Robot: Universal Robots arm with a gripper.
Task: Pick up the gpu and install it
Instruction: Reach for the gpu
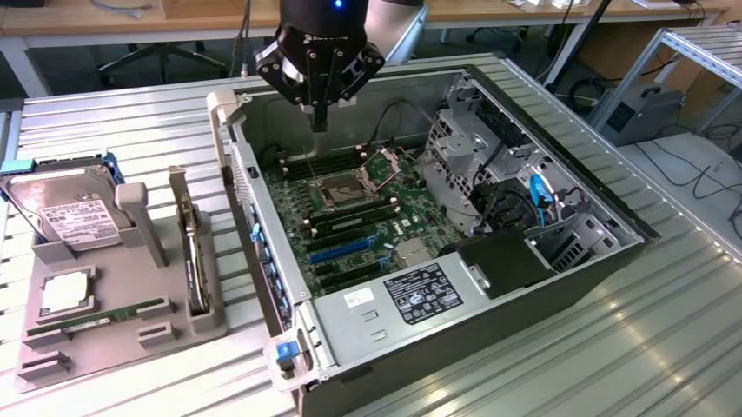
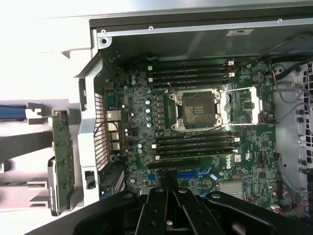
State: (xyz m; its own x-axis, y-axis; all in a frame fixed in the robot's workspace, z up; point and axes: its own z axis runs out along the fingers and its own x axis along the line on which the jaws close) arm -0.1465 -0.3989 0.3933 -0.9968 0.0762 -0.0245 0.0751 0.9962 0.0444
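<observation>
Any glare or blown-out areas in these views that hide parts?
Wrist view: the table beside the computer case is washed out to white, while the motherboard is evenly lit and the graphics card shows its green. Exterior view: glare streaks the table at the exterior view's right; the cables inside the case are in shadow.

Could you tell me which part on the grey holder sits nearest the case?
The gpu, the thin card on edge; drive, CPU and RAM sit farther from the case.

The setting was a robotics lab: an open computer case [image 1: 545, 326] lay on a ribbed metal desk [image 1: 128, 139], with wooden workbenches [image 1: 162, 17] and floor cables [image 1: 705, 169] behind.
</observation>
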